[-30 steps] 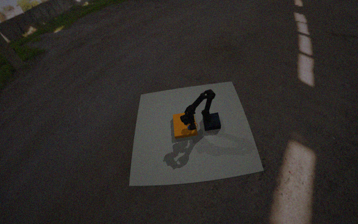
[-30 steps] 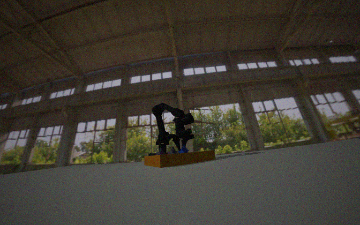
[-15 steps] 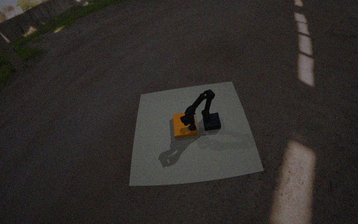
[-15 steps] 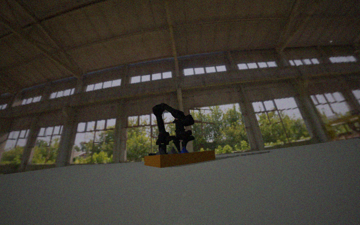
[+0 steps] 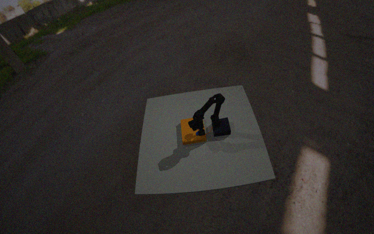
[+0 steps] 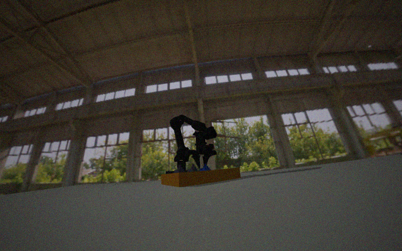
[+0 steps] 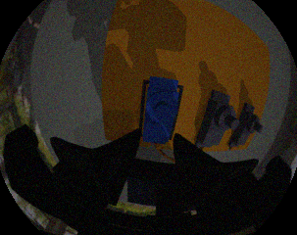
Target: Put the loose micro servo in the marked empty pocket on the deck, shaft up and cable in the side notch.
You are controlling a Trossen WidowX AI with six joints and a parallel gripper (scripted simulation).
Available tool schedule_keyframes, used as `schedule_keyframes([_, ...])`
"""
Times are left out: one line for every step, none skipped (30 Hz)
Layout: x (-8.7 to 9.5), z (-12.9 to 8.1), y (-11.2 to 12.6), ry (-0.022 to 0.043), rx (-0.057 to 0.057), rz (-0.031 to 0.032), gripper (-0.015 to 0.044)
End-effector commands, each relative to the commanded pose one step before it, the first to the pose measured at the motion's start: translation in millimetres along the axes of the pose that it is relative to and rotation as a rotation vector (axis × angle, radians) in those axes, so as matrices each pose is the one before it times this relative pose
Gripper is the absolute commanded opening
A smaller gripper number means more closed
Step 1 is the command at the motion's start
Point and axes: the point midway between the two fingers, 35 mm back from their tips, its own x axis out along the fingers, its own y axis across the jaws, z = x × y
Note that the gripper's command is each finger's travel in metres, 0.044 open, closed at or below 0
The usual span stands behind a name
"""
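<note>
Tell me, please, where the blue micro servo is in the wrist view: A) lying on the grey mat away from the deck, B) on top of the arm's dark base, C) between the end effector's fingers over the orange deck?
C: the blue micro servo shows between the end effector fingers, against the orange deck.
</note>
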Motion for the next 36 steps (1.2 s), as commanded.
schedule_keyframes([-24.10,-0.93,-0.18,-0.02229,0.0026,0.00512,0.0187])
schedule_keyframes([-0.55,-0.48,-0.09,0.00003,0.0000,0.00000,0.0187])
schedule_keyframes([0.00,0.45,0.21,-0.00003,0.0000,0.00002,0.0187])
schedule_keyframes([0.00,0.51,0.23,-0.00003,0.0000,0.00002,0.0187])
schedule_keyframes([0.00,0.34,0.18,-0.00002,0.0000,0.00001,0.0187])
schedule_keyframes([0.00,0.00,0.00,0.00000,0.0000,0.00000,0.0187])
schedule_keyframes([0.00,-0.18,0.07,0.00001,0.0000,0.00001,0.0187])
schedule_keyframes([0.00,-0.41,-0.07,0.00003,0.0000,0.00000,0.0187])
schedule_keyframes([0.00,-0.50,-0.10,0.00003,0.0000,-0.00001,0.0187])
schedule_keyframes([0.00,-0.40,-0.06,0.00003,0.0000,0.00000,0.0187])
schedule_keyframes([2.58,1.74,0.23,0.01061,-0.0022,-0.00096,0.0214])
schedule_keyframes([-2.19,2.93,0.34,-0.00054,0.0001,0.00011,0.0240])
schedule_keyframes([-3.21,4.33,0.47,-0.00070,0.0001,0.00010,0.0266])
schedule_keyframes([-4.25,5.84,0.58,-0.00095,0.0001,0.00012,0.0293])
schedule_keyframes([-4.80,6.84,0.55,-0.00126,0.0000,0.00025,0.0319])
schedule_keyframes([-5.35,7.74,0.54,-0.00125,0.0002,0.00012,0.0345])
schedule_keyframes([-5.70,8.49,0.44,-0.00138,0.0002,0.00010,0.0371])
schedule_keyframes([-5.62,8.73,0.28,-0.00057,-0.0012,0.00063,0.0398])
schedule_keyframes([-5.65,9.01,0.11,-0.00160,0.0004,-0.00002,0.0424])
schedule_keyframes([-5.45,9.02,-0.07,-0.00161,0.0004,-0.00005,0.0440])
schedule_keyframes([-5.24,9.01,-0.25,-0.00161,0.0004,-0.00008,0.0440])
schedule_keyframes([-5.03,8.98,-0.43,-0.00161,0.0003,-0.00011,0.0440])
schedule_keyframes([-4.81,8.94,-0.62,-0.00162,0.0003,-0.00014,0.0440])
schedule_keyframes([-4.58,8.87,-0.80,-0.00161,0.0003,-0.00018,0.0440])
schedule_keyframes([-3.48,7.01,-0.77,-0.00128,0.0003,-0.00016,0.0440])
schedule_keyframes([-2.04,4.23,-0.52,-0.00078,0.0002,-0.00011,0.0440])
schedule_keyframes([-0.67,1.41,-0.18,-0.00026,0.0001,-0.00004,0.0440])
schedule_keyframes([0.00,0.00,0.00,0.00000,0.0000,0.00000,0.0440])
schedule_keyframes([0.00,0.00,0.00,0.00000,0.0000,0.00000,0.0440])
schedule_keyframes([0.00,0.00,0.00,0.00000,0.0000,0.00000,0.0440])
schedule_keyframes([0.00,0.00,0.00,0.00000,0.0000,0.00000,0.0440])
schedule_keyframes([-2.63,-0.45,0.04,-0.00035,0.0001,-0.00018,0.0440])
schedule_keyframes([-4.41,-0.80,0.07,-0.00070,0.0002,-0.00026,0.0440])
schedule_keyframes([-6.57,-1.33,0.05,-0.00096,0.0003,-0.00042,0.0440])
schedule_keyframes([-9.31,-2.18,-0.04,-0.00116,0.0004,-0.00068,0.0440])
schedule_keyframes([-8.89,-2.38,-0.12,-0.00109,0.0004,-0.00065,0.0440])
